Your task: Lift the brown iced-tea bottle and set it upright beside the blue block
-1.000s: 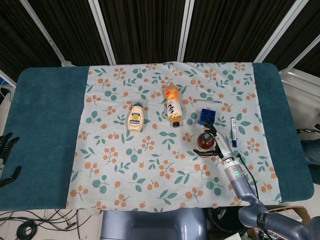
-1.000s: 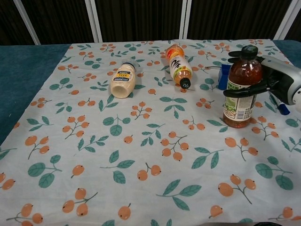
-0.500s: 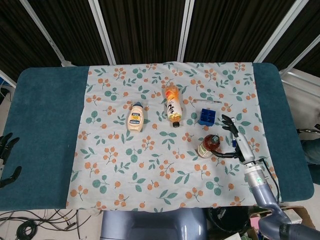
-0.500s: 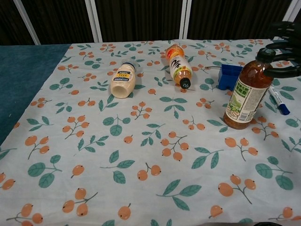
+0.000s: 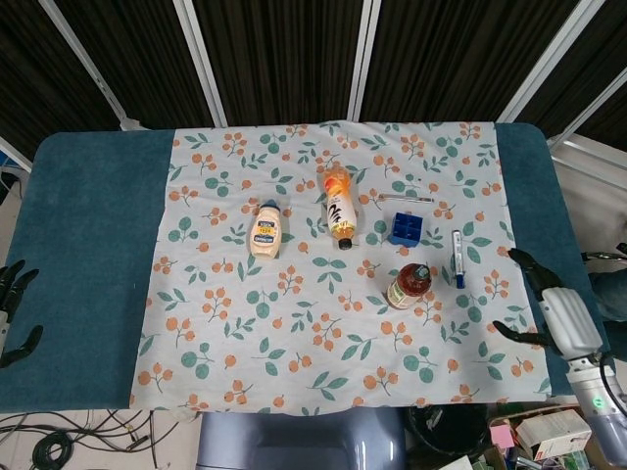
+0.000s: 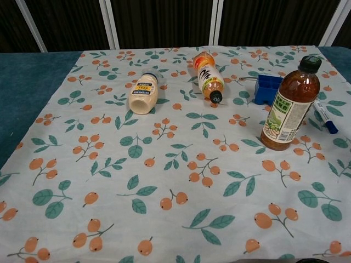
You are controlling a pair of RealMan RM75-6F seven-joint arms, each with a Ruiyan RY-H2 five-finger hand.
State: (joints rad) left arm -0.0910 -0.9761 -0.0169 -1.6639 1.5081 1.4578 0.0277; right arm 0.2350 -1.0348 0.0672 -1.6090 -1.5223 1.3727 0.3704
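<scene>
1. Two hands show, head view only; right hand (image 5: 549,311) is in the air above the table's right edge, fingers (image 5: 524,258) spread apart, holding nothing.
2. Left hand (image 5: 15,311) at the far left edge, off the table, fingers apart, nothing in them.
3. Brown iced-tea bottle (image 6: 287,106) stands free on the floral cloth (image 6: 164,164), base down, long axis near vertical with a slight lean, dark cap (image 6: 310,63) pointing up.
4. Bottle is well apart from the right hand, no contact.
5. Blue block (image 6: 267,89) is just behind and left of the bottle in chest view; near, whether touching cannot tell.
6. Blue-capped marker (image 6: 324,117) lies flat to the bottle's right.
7. Orange drink bottle (image 6: 207,75) lies on its side further left, cap toward the camera.
8. Cream squeeze bottle (image 6: 144,93) also lies down, left of that.
</scene>
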